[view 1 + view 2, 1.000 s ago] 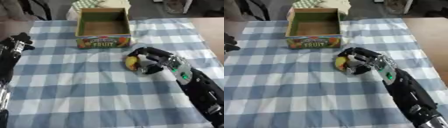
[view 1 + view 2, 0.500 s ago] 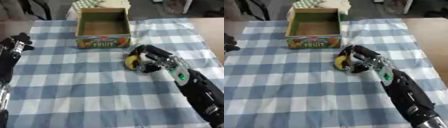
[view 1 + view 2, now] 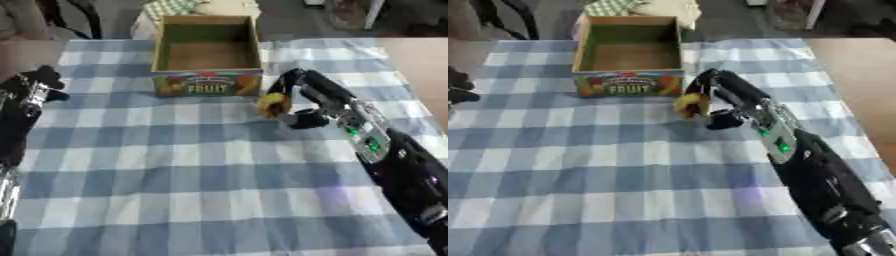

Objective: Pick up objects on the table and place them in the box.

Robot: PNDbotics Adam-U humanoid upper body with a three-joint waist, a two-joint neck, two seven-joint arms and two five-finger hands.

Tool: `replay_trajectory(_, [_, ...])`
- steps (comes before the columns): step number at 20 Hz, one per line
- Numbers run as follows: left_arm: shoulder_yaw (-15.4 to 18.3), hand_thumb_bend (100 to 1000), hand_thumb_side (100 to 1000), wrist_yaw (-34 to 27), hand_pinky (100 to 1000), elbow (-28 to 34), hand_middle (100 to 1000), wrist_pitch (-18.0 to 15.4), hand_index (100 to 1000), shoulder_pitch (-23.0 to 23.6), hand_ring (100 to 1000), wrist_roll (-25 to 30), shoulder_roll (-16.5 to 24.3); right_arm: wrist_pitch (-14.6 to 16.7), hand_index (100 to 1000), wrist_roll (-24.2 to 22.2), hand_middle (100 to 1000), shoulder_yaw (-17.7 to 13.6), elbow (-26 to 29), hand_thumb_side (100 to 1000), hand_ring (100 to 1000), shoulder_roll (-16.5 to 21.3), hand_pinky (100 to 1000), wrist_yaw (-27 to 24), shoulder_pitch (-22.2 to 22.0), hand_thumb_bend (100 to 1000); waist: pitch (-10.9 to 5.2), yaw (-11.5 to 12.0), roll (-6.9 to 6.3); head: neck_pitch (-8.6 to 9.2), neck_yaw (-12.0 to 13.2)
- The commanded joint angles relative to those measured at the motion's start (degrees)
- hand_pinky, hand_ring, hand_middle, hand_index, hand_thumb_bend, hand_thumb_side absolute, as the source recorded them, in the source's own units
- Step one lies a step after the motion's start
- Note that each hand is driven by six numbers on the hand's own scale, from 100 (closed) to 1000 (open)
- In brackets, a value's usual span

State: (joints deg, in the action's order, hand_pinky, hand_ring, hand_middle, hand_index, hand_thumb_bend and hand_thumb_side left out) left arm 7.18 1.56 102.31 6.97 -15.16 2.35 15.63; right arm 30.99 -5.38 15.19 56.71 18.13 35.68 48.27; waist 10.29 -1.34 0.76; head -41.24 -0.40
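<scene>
Box, far edge of counter: seen empty. Yellow object: gripped by curled right robot hand beside box; placement outstanding. Left robot hand: idle, fingers' state indiscernible.

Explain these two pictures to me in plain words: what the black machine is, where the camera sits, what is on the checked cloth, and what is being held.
Both pictures come from a stereo camera in the robot's head, looking down at a table; they show the same moment from its left eye and its right eye. The robot is a person-sized upper body with two black arms, steered by a person. Its right hand reaches in from the right, fingers curled round a small yellow object, apparently a piece of fruit. Its left hand shows at the left edge, idle; its fingers cannot be made out. On the blue and white checked cloth stands an open cardboard box labelled FRUIT, with nothing visible inside. The yellow object is just right of the box's front corner.
</scene>
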Motion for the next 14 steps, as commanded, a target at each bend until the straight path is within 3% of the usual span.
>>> replay_trajectory(1, [0.01, 313, 663, -0.13, 812, 0.92, 573, 0.04, 687, -0.60, 597, 0.12, 1.00, -0.80, 240, -0.21, 100, -0.57, 2.66, 100, 459, 2.78, 812, -2.52, 1.98, 100, -0.89, 0.22, 0.05, 0.48, -0.01])
replay_trajectory(7, [-0.64, 313, 662, -0.18, 811, 0.93, 572, 0.01, 686, -0.94, 596, 0.68, 1.17, -1.74, 247, -0.45, 104, -1.58, 3.54, 100, 462, 4.95, 818, -4.98, 3.71, 100, -1.00, 1.78, 0.56, 0.92, -0.64])
replay_trajectory(14, [-2.27, 315, 657, -0.39, 811, 1.05, 572, -0.27, 685, -2.63, 596, 2.24, 1.31, -2.60, 257, -0.41, 113, -4.39, 1.74, 100, 464, 7.54, 822, -6.89, 6.26, 100, -0.69, 6.43, 1.44, 2.67, -2.97])
